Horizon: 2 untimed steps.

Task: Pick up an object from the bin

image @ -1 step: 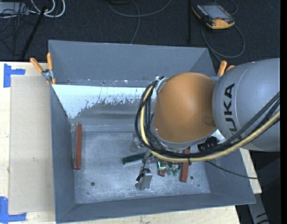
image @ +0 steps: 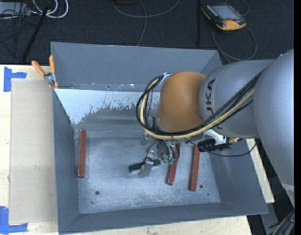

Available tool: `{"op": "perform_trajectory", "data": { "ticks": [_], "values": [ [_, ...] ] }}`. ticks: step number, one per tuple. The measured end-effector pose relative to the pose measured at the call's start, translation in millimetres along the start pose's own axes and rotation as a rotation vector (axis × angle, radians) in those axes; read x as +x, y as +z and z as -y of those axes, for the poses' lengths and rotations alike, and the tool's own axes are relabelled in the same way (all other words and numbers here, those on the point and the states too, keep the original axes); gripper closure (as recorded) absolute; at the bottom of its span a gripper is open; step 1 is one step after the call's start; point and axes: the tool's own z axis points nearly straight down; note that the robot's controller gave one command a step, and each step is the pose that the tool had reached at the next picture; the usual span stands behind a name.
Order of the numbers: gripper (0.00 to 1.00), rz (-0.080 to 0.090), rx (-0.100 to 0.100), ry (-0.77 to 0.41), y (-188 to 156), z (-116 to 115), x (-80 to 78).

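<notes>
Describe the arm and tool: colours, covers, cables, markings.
Arm: rounded silver-grey links, black KUKA lettering partly visible. Orange-brown domed cover at the wrist, black and yellow cables looped around it. Tool: small, dark, with thin wires.

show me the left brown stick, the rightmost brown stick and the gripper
left brown stick (image: 82, 153), camera view, middle of its length
rightmost brown stick (image: 193, 169), camera view, middle of its length
gripper (image: 143, 167), camera view, its lower end

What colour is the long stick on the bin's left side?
The stick is reddish brown, in the camera view.
</notes>
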Motion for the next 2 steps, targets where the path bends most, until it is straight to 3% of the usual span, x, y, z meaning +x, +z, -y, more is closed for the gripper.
{"op": "perform_trajectory", "data": {
  "ticks": [1, 2],
  "values": [
    [0.0, -0.005, 0.0, -0.047, 54.4, -0.5, -2.9],
    [1.0, 0.0, -0.002, -0.043, 50.4, -0.2, -4.3]
  ]
}}
